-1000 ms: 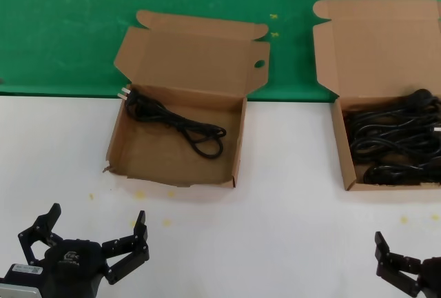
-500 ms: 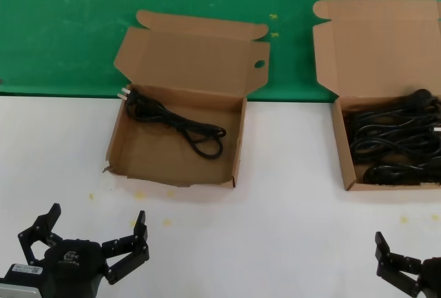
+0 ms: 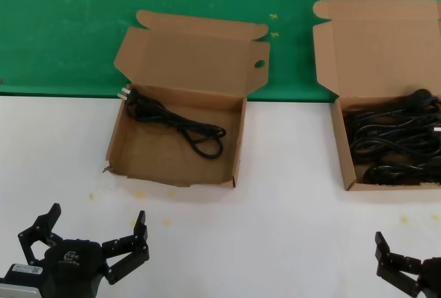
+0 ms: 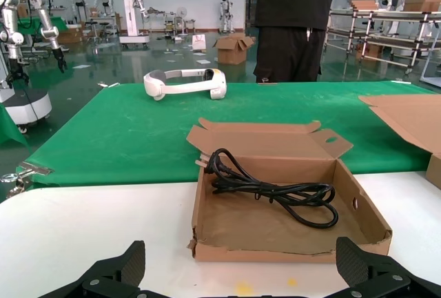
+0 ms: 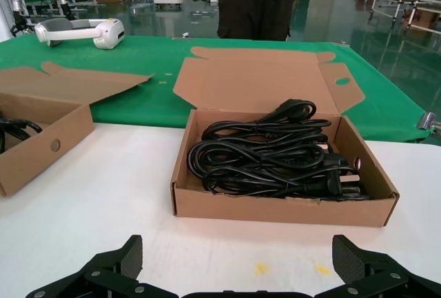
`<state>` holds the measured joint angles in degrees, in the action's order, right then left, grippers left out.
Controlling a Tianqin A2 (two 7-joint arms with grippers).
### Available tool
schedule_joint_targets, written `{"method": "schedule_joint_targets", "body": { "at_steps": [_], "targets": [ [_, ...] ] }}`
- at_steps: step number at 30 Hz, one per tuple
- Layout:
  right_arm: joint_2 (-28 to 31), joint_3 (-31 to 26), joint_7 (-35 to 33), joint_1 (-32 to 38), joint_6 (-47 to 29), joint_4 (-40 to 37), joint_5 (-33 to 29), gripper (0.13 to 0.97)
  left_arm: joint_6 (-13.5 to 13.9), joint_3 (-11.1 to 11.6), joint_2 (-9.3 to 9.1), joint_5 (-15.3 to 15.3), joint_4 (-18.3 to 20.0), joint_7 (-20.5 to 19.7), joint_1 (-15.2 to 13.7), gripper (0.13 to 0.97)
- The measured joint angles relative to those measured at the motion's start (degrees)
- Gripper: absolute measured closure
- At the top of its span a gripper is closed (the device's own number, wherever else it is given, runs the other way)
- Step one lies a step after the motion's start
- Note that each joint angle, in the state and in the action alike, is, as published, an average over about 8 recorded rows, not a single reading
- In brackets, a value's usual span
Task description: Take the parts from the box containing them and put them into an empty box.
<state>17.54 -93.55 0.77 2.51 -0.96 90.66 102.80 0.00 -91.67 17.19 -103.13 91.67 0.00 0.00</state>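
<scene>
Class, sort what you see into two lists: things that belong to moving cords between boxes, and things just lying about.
Part of the job:
full box
pile of cords
box with one cord
single cord
left gripper, open
right gripper, open

Lying about:
white headset
green mat

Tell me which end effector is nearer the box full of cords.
Right. The right end effector sits just in front of the full box; the left end effector is across the table, before the other box.
</scene>
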Motion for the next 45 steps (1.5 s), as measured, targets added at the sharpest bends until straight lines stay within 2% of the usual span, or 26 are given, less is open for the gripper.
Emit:
{"method": "schedule_joint_targets", "body": {
  "at_steps": [45],
  "targets": [
    [0.00, 0.00, 0.00, 0.00, 0.00, 0.00, 0.00, 0.129, 0.00, 0.00, 0.00, 0.00, 0.00, 0.00, 0.00, 0.132]
  ]
}}
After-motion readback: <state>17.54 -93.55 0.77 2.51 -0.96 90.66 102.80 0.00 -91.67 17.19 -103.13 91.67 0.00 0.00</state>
